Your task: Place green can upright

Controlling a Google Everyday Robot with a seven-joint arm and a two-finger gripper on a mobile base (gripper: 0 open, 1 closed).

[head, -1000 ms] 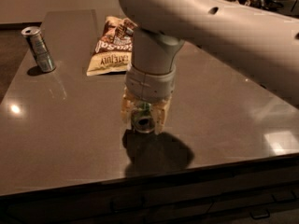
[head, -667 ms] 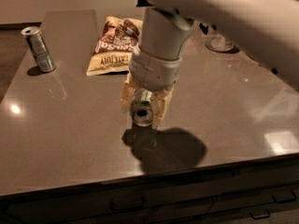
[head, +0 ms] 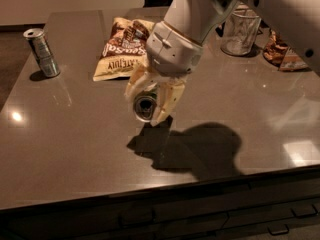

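Observation:
My gripper (head: 150, 104) hangs over the middle of the dark table (head: 75, 149), its pale fingers (head: 167, 101) closed around the green can (head: 145, 107). Only the can's silver end shows, facing the camera, so the can lies tilted rather than upright. The can is held a little above the tabletop, with its shadow just below and to the right. The rest of the can's body is hidden by the fingers and the wrist.
A slim silver-grey can (head: 42, 52) stands upright at the back left. A brown and cream snack bag (head: 121, 50) lies behind the gripper. A clear glass cup (head: 240, 31) and another snack packet (head: 282, 51) sit at the back right. The table's front edge runs along the bottom.
The arm has swung up with the can, and the can's silver end has stayed toward the camera. The arm has shifted, showing the cup and the packet at the back right.

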